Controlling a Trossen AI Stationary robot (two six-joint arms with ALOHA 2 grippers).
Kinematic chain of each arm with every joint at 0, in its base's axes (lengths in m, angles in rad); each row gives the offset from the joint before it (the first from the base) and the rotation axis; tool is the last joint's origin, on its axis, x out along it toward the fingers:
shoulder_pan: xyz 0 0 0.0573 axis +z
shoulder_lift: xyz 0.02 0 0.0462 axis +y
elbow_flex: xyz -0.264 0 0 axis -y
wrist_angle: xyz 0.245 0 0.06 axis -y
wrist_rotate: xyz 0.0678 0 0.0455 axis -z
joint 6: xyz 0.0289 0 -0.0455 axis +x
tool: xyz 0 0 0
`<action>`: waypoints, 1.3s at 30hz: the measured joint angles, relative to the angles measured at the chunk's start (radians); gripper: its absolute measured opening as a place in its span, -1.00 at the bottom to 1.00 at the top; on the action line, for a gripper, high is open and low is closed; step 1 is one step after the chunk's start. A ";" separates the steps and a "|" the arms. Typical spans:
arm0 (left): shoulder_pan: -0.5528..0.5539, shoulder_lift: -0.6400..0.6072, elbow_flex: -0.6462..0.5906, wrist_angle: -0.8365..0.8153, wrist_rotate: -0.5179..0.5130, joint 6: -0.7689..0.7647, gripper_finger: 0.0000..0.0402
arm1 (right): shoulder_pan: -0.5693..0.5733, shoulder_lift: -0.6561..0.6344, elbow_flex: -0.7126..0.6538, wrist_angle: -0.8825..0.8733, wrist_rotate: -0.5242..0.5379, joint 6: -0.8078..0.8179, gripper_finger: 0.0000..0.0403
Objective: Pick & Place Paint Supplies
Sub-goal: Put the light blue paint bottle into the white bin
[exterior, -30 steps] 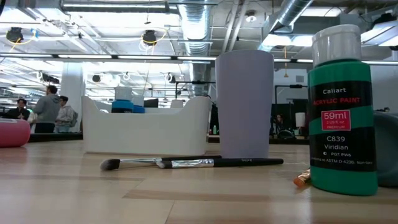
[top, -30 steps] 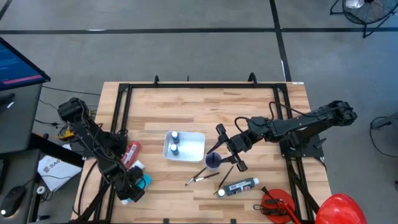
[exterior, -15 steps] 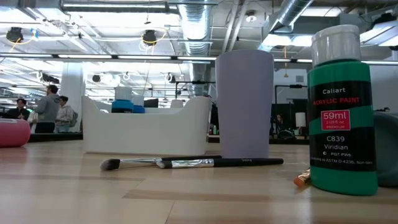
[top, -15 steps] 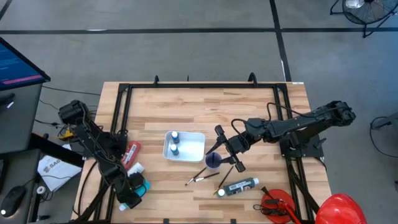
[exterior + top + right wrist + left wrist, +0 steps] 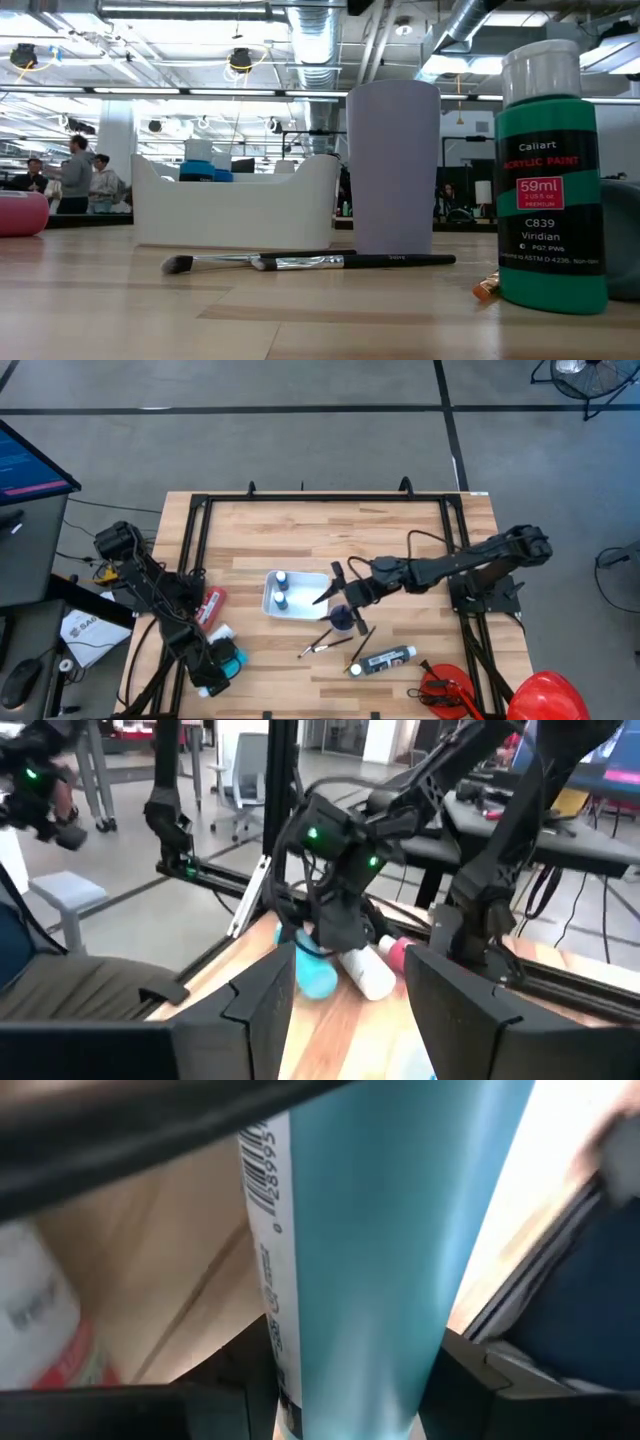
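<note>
Only the left arm reaches low: left hand (image 5: pixel 218 663) straddles the light blue tube (image 5: pixel 370 1250), right hand (image 5: pixel 338 598) released above the cup (image 5: pixel 343 618)

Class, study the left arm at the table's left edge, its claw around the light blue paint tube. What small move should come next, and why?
Probably lift. In the left wrist view the light blue tube lies between the left claw's fingers, and it still rests at the table edge. The white tray already holds two bottles, so it likely goes there.
</note>
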 joint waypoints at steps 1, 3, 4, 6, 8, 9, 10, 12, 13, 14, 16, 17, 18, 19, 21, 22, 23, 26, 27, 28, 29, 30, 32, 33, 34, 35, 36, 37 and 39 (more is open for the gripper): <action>0.001 -0.003 0.008 0.000 -0.016 0.017 -0.19 | 0.000 0.018 0.009 -0.013 0.000 0.000 -0.10; 0.007 -0.007 0.025 0.009 -0.030 0.049 -0.19 | 0.001 0.059 0.042 -0.032 0.000 0.002 -0.11; 0.012 -0.007 0.033 0.011 -0.025 0.065 -0.19 | 0.002 0.078 0.062 -0.037 -0.001 0.011 -0.12; 0.020 -0.007 0.045 0.008 -0.029 0.106 -0.19 | 0.007 0.108 0.104 -0.079 -0.001 0.031 -0.12; 0.033 -0.008 0.062 0.012 -0.061 0.161 -0.19 | 0.008 0.154 0.157 -0.124 -0.003 0.034 -0.12; 0.040 -0.008 0.072 0.020 -0.074 0.188 -0.19 | 0.012 0.173 0.180 -0.155 -0.003 0.034 -0.12; 0.047 -0.009 0.081 0.024 -0.088 0.214 -0.19 | 0.015 0.187 0.201 -0.191 -0.003 0.034 -0.11; 0.058 -0.009 0.096 0.024 -0.119 0.267 -0.19 | 0.017 0.224 0.256 -0.231 -0.004 0.035 -0.10; 0.062 -0.009 0.103 0.023 -0.135 0.290 -0.19 | 0.020 0.238 0.283 -0.254 -0.004 0.041 -0.09; 0.067 -0.009 0.111 0.024 -0.149 0.311 -0.19 | 0.021 0.244 0.302 -0.289 -0.004 0.055 -0.08; 0.079 -0.011 0.122 0.031 -0.160 0.349 -0.19 | 0.022 0.274 0.349 -0.322 -0.005 0.080 -0.06; 0.085 -0.012 0.124 0.032 -0.167 0.369 -0.19 | 0.024 0.288 0.366 -0.325 -0.006 0.094 -0.05; 0.090 -0.013 0.128 0.030 -0.174 0.384 -0.19 | 0.026 0.297 0.376 -0.349 -0.013 0.104 -0.03; 0.097 -0.013 0.131 0.031 -0.176 0.397 -0.19 | 0.027 0.310 0.390 -0.364 -0.026 0.106 -0.01; 0.111 -0.013 0.136 0.035 -0.178 0.425 -0.19 | 0.034 0.331 0.416 -0.386 -0.038 0.108 0.05; 0.115 -0.013 0.137 0.036 -0.179 0.438 -0.19 | 0.037 0.338 0.428 -0.401 -0.046 0.108 0.09; 0.118 -0.013 0.138 0.039 -0.179 0.444 -0.19 | 0.041 0.342 0.438 -0.416 -0.052 0.107 0.13; 0.125 -0.014 0.138 0.039 -0.174 0.449 -0.19 | 0.049 0.352 0.457 -0.462 -0.057 0.102 0.25; 0.124 -0.014 0.138 0.039 -0.170 0.450 -0.19 | 0.053 0.352 0.463 -0.487 -0.056 0.099 0.29; 0.124 -0.014 0.138 0.039 -0.163 0.450 -0.19 | 0.055 0.353 0.472 -0.507 -0.056 0.099 0.33; 0.126 -0.014 0.138 0.039 -0.153 0.451 -0.19 | 0.055 0.353 0.482 -0.521 -0.056 0.099 0.36; 0.130 -0.014 0.138 0.039 -0.151 0.453 -0.19 | 0.055 0.352 0.491 -0.530 -0.056 0.100 0.39; 0.143 -0.014 0.138 0.039 -0.134 0.459 -0.19 | 0.055 0.352 0.503 -0.549 -0.053 0.107 0.45; 0.150 -0.014 0.138 0.039 -0.128 0.466 -0.19 | 0.055 0.354 0.508 -0.553 -0.053 0.116 0.48; 0.158 -0.014 0.138 0.040 -0.125 0.474 -0.19 | 0.055 0.355 0.511 -0.552 -0.052 0.120 0.51; 0.167 -0.014 0.138 0.040 -0.119 0.486 -0.19 | 0.055 0.355 0.512 -0.552 -0.052 0.122 0.53; 0.175 -0.014 0.138 0.040 -0.112 0.498 -0.19 | 0.055 0.355 0.513 -0.545 -0.050 0.127 0.55; 0.184 -0.014 0.138 0.041 -0.106 0.511 -0.19 | 0.055 0.355 0.513 -0.538 -0.050 0.132 0.57; 0.202 -0.014 0.138 0.042 -0.097 0.539 -0.19 | 0.056 0.358 0.513 -0.530 -0.050 0.139 0.60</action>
